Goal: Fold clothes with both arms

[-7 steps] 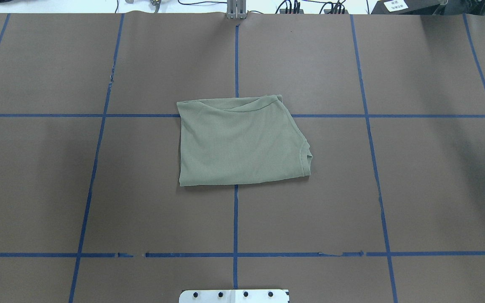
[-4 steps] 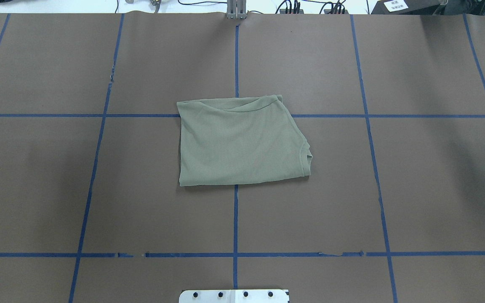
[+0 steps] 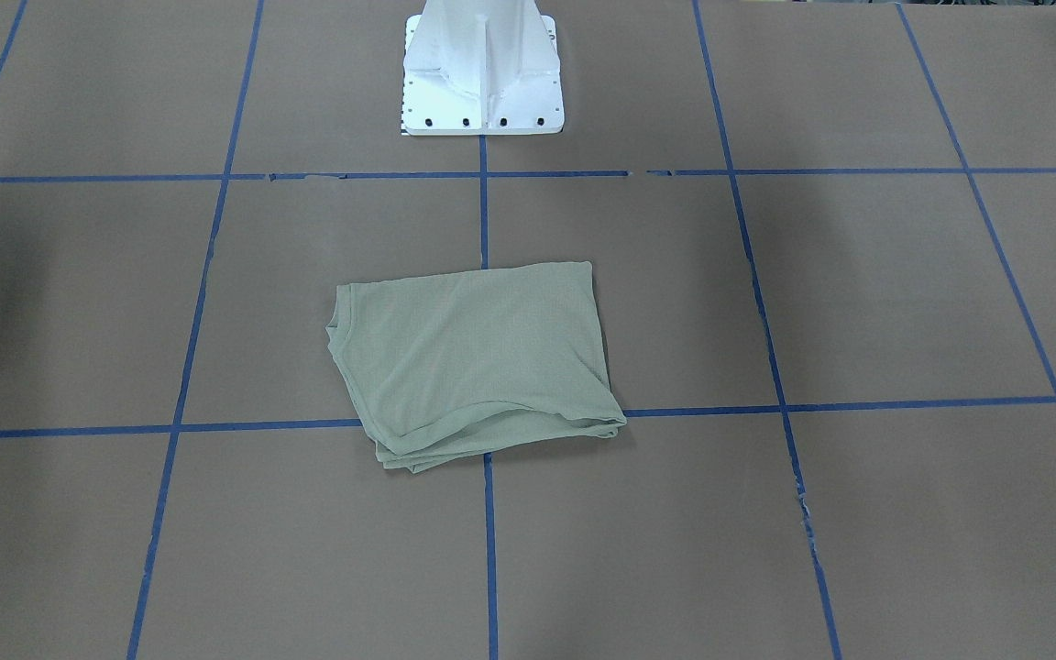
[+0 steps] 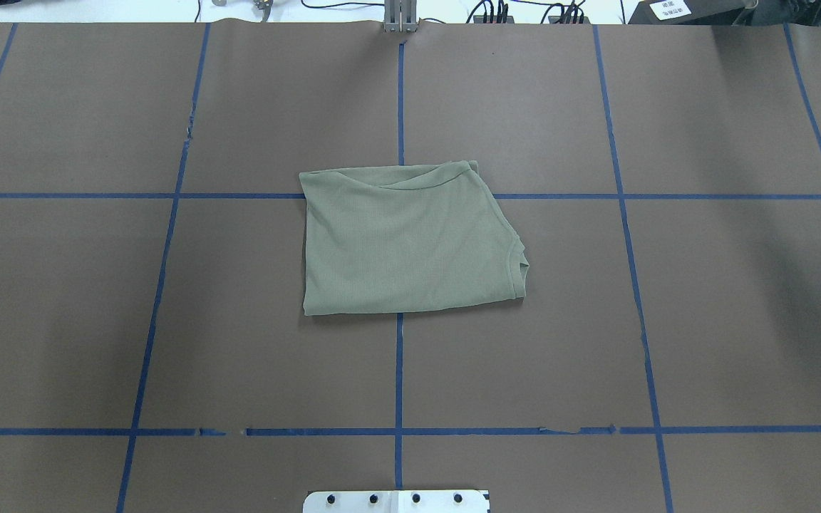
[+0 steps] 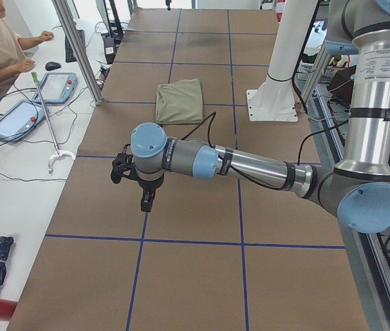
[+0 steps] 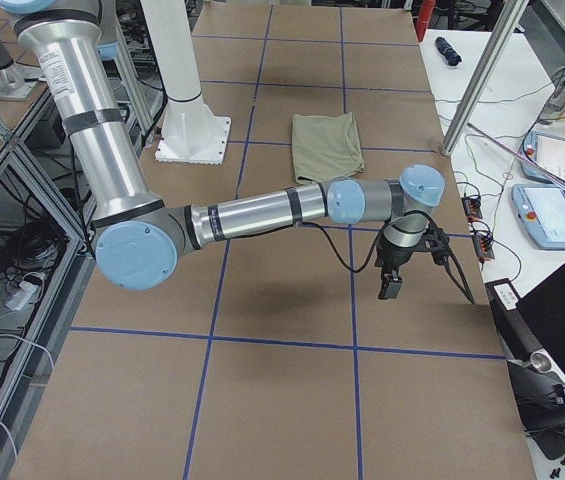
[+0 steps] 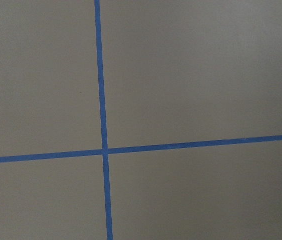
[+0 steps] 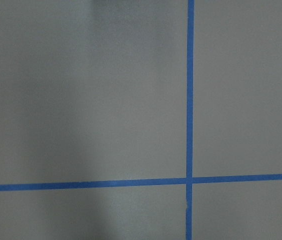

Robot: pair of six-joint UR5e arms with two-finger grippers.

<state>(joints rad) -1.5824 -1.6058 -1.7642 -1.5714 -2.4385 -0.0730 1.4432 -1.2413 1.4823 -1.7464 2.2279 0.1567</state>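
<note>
shirt (image 4: 407, 242) lying folded | left gripper (image 5: 147, 201), right gripper (image 6: 392, 286) hovering far off, grip: none | risk: loose layers sliding open if nudged

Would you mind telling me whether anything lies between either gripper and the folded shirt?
Nothing visible does. Only taped table surface lies between the left gripper, the right gripper and the shirt near the middle.
</note>
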